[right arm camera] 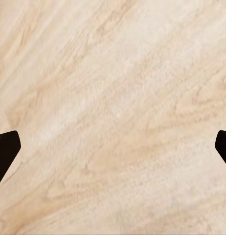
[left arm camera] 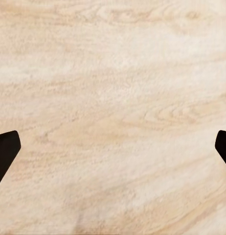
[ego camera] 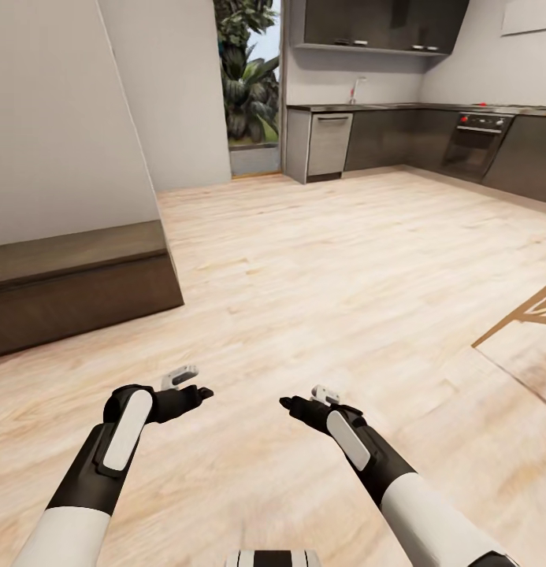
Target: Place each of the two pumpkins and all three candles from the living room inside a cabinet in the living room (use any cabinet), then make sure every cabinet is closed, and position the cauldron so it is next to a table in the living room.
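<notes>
The robot holds the left gripper [ego camera: 200,391] and the right gripper [ego camera: 288,403] low at the lower centre, fingers wide and empty, probably for travelling, with the cabinet [ego camera: 76,287] at middle left.

Cabinet [ego camera: 76,287] and wooden table leg [ego camera: 521,315] cut by edges

A pale wood-plank floor [ego camera: 328,268] stretches out ahead of me, its grain streaked tan and cream — I see the same boards close up beneath both of my wrists. To my left a plain white wall [ego camera: 60,110] rises. Far ahead stands a kitchen: dark-grey cupboards [ego camera: 391,138], a steel dishwasher front [ego camera: 329,144], an oven [ego camera: 473,144] with red knobs, a faucet [ego camera: 354,88], and upper cupboards [ego camera: 383,24]. Between the walls a tall window [ego camera: 249,79] shows green plants — daylight comes through. At my right, slanted light-wood legs [ego camera: 525,315] enter view.
</notes>
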